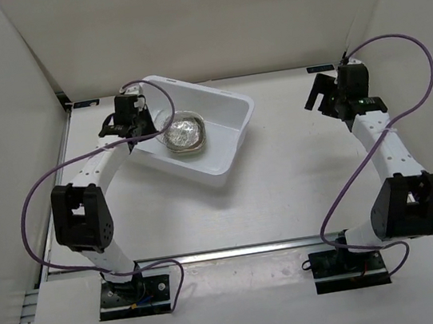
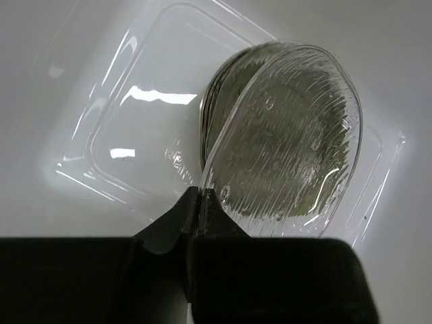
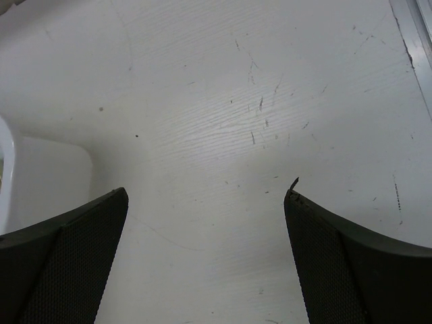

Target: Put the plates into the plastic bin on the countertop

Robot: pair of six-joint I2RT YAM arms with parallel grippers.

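One clear plate (image 2: 290, 142) is in hand: the left pincer (image 2: 198, 204) is clamped tight on its rim, holding it above the floor of the plastic bin (image 1: 228, 132). By my judgement this is the release step; the next move calls for lowering the plate flat inside the bin, then parting the jaws and lifting clear without dragging the rim. The right pincer (image 1: 319, 96) stands well to the right of the bin, over the desk (image 1: 285, 192), spread wide and holding nothing. The left wrist view alone shows the grip on the rim, and darker rims (image 2: 210, 101) behind the plate, perhaps further plates; how many I cannot tell. The overhead view shows only a glassy patch inside the bin, yet places both arms
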